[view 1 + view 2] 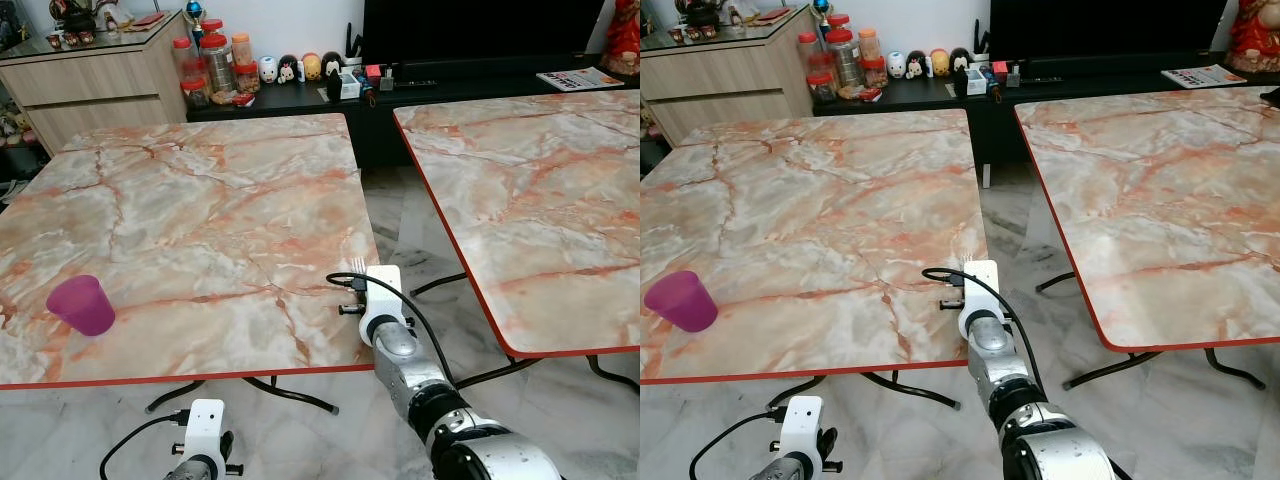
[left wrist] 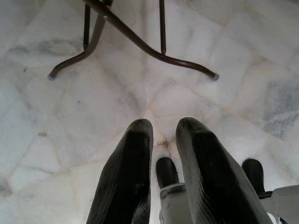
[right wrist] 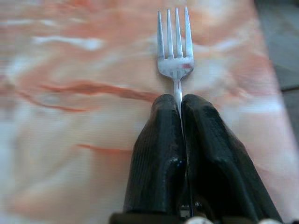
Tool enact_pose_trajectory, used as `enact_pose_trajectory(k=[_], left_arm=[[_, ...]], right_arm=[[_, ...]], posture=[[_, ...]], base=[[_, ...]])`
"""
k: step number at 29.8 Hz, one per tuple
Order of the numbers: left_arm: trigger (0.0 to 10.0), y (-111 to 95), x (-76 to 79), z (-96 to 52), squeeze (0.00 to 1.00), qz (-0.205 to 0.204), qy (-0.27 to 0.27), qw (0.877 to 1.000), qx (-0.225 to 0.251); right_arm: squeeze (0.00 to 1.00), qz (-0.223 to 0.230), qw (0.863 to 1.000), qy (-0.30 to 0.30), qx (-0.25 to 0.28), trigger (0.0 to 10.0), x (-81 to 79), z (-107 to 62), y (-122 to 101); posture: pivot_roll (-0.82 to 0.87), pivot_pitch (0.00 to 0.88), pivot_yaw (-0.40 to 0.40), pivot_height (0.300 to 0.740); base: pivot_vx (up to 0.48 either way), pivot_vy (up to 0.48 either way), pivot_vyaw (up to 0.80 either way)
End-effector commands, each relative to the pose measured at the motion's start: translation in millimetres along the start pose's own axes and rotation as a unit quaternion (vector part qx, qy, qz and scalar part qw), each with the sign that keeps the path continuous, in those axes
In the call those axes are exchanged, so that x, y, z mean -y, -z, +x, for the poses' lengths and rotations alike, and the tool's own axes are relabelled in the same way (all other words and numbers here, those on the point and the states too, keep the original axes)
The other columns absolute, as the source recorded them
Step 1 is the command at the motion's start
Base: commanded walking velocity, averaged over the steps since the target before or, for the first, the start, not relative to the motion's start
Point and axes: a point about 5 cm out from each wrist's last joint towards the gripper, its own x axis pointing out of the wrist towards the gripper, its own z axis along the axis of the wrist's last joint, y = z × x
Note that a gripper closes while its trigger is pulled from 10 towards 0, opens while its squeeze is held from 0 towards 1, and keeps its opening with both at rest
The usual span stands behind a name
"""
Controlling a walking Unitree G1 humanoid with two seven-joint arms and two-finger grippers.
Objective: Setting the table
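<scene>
Head views: right gripper (image 1: 362, 268) reaching over the near right part of the marble worktop (image 1: 200, 210), close to its right edge; jaws hidden there behind the white wrist housing, only the tips of a fork (image 1: 358, 263) peeking out past it. Purple cup (image 1: 82, 305) upright near the worktop's front left corner, well apart from the fork. Left gripper (image 1: 205, 465) hanging low below the worktop's front edge, over the floor. Second marble worktop (image 1: 530, 190) off to the right, a strip of pale tiled floor (image 1: 420, 250) between the two. Beyond, a low black cabinet (image 1: 300, 95) carrying red-lidded jars (image 1: 215, 65) and small figurines (image 1: 300, 68), a dark screen (image 1: 480, 25) above it, a magazine (image 1: 580, 78) at its right end, a wooden sideboard (image 1: 90, 85) on the far left.

Left wrist view: left gripper (image 2: 164, 135) pointing down at the marble floor, jaws a narrow gap apart, holding nothing. Dark metal table legs (image 2: 140, 44) crossing the floor beyond the fingers (image 2: 128, 177).

Right wrist view: jaws pressed tight on the thin handle of the fork, fingers (image 3: 161, 149) side by side with the handle pinched between them. Tines pointing away from the gripper, head of the fork just above or on the orange-veined surface; cannot tell whether touching.
</scene>
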Motion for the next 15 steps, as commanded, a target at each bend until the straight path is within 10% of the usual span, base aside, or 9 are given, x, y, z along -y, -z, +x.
enact_pose_trajectory(k=[1,2,3,15], left_arm=[[10.0,3.4,-5.6,-1.4,0.0,0.0,-0.017,1.0,-0.004],[10.0,3.4,-5.6,-1.4,0.0,0.0,-0.017,1.0,-0.004],[10.0,3.2,-6.5,-1.5,0.0,0.0,-0.02,1.0,-0.004],[10.0,6.6,-11.4,-2.1,0.0,0.02,-0.043,0.999,-0.02]], right_arm=[[0.0,-0.006,0.996,-0.035,0.079,0.0,-15.9,0.7,-27.6],[0.0,-0.006,0.996,-0.035,0.079,0.0,-15.9,0.7,-27.6],[0.0,-0.02,0.991,-0.047,0.12,9.6,-20.5,-0.3,-41.4],[0.0,-0.039,0.966,-0.051,0.251,10.0,-15.5,-7.7,-90.9]], posture=[[0.01,0.0,0.049,0.74],[0.01,0.0,0.049,0.74],[0.0,0.0,0.051,0.74],[-0.01,0.0,0.048,0.74]], base=[[0.0,0.0,0.0],[0.0,0.0,0.0],[0.0,0.0,0.0],[0.0,-0.18,0.0]])
